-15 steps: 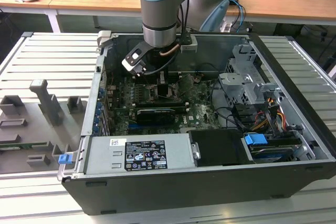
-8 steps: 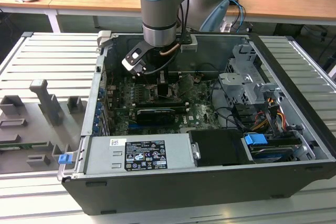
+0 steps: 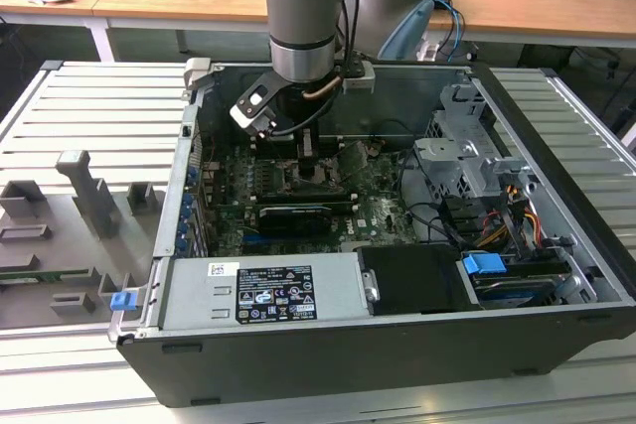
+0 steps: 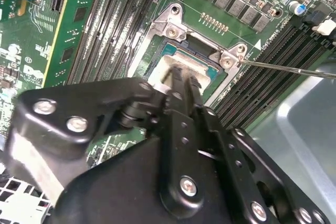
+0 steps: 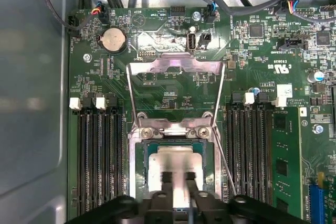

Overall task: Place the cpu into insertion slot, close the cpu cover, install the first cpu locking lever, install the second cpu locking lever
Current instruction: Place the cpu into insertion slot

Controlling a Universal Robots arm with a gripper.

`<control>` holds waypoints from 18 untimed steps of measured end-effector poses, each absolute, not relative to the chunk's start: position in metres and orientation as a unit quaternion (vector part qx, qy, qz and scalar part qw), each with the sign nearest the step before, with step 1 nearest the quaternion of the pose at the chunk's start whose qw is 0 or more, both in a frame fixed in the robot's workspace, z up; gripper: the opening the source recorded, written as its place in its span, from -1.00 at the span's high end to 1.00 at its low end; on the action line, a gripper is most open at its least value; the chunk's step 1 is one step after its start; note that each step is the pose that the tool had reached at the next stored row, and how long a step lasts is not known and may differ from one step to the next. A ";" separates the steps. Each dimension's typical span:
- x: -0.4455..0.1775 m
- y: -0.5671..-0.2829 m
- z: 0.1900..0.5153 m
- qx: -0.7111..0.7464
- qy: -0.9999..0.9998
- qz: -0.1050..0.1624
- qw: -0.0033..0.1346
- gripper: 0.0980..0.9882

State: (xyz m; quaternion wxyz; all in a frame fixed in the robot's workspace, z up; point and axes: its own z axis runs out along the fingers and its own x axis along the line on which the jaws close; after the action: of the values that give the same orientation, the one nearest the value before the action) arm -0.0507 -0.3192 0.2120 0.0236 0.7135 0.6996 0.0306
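Arm hangs from upper centre of exterior view into open computer case on slatted bench. Gripper sits low over green motherboard, mid frame. Grey power supply is lower centre, drive cage toward the exterior view's right.

Second wrist view: gripper is right over cpu, which lies flat in insertion slot. Thin lever rod runs out from the slot's corner.

First wrist view: cpu is seated in insertion slot. Cpu cover is swung open, lying back over the board beyond the slot. Jaws are parted by a narrow gap and grasp nothing. Tips are over the cpu; can't tell if they touch it. Memory slots flank the socket.
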 end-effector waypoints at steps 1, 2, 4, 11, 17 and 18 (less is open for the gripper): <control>-0.051 -0.319 0.213 0.714 0.700 0.031 0.024 0.87; -0.051 -0.319 0.213 0.714 0.700 0.031 0.024 0.87; -0.051 -0.319 0.214 0.714 0.700 0.031 0.024 0.98; -0.051 -0.319 0.216 0.714 0.700 0.031 0.024 0.98; -0.051 -0.319 0.218 0.714 0.700 0.031 0.024 0.98; -0.051 -0.319 0.218 0.714 0.700 0.031 0.024 0.98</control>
State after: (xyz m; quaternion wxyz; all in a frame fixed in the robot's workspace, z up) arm -0.0507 -0.3192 0.2184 0.0235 0.7135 0.6996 0.0306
